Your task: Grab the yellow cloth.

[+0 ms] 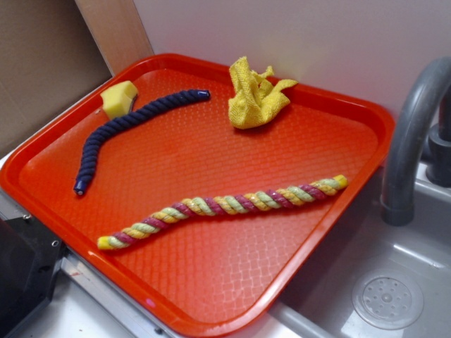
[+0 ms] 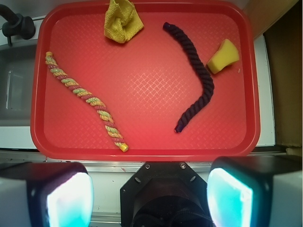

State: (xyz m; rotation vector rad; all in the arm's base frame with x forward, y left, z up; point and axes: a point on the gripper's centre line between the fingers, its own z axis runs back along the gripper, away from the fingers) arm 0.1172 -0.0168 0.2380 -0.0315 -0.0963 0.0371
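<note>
The yellow cloth [image 1: 254,96] lies crumpled at the far side of the red tray [image 1: 211,282], near the wall. In the wrist view the yellow cloth [image 2: 122,21] sits at the tray's top edge, left of centre. My gripper [image 2: 149,198] hovers high above the near rim of the tray [image 2: 142,150], far from the cloth. Its two pale pads [image 2: 70,201] stand wide apart with nothing between them. The gripper does not show in the exterior view.
On the tray also lie a dark blue rope [image 1: 120,134], a pale yellow sponge [image 1: 118,97] and a yellow, green and maroon twisted rope [image 1: 225,208]. A grey faucet [image 1: 409,141] and sink basin [image 1: 387,299] stand to the right. A black arm base [image 1: 21,282] is at the lower left.
</note>
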